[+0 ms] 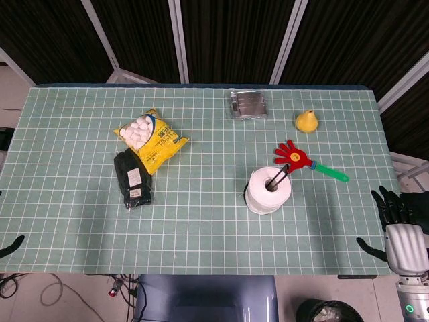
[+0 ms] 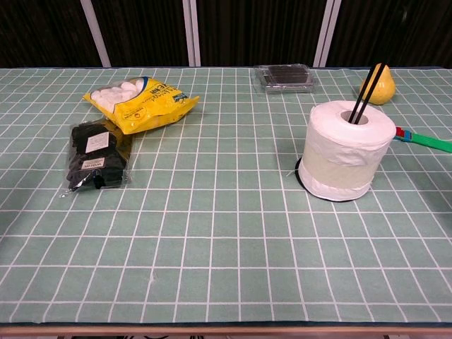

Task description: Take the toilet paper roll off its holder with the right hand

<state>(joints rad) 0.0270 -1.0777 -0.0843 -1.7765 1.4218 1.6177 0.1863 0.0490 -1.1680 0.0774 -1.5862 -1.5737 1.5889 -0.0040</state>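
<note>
A white toilet paper roll [image 1: 269, 190] [image 2: 348, 150] stands upright on a holder whose two thin black rods stick up through its core; the dark base [image 2: 302, 178] peeks out under it. My right hand [image 1: 397, 225] is at the table's right front edge, well right of the roll, fingers spread and holding nothing. Only a dark tip of my left hand [image 1: 12, 245] shows at the left front edge. Neither hand appears in the chest view.
A red hand-shaped clapper with a green handle [image 1: 308, 162] lies just right of the roll. A yellow pear [image 1: 306, 121], a clear plastic box [image 1: 249, 104], a yellow bag of white pieces [image 1: 151, 139] and a black packet [image 1: 133, 178] lie on the green gridded table [image 1: 201, 221].
</note>
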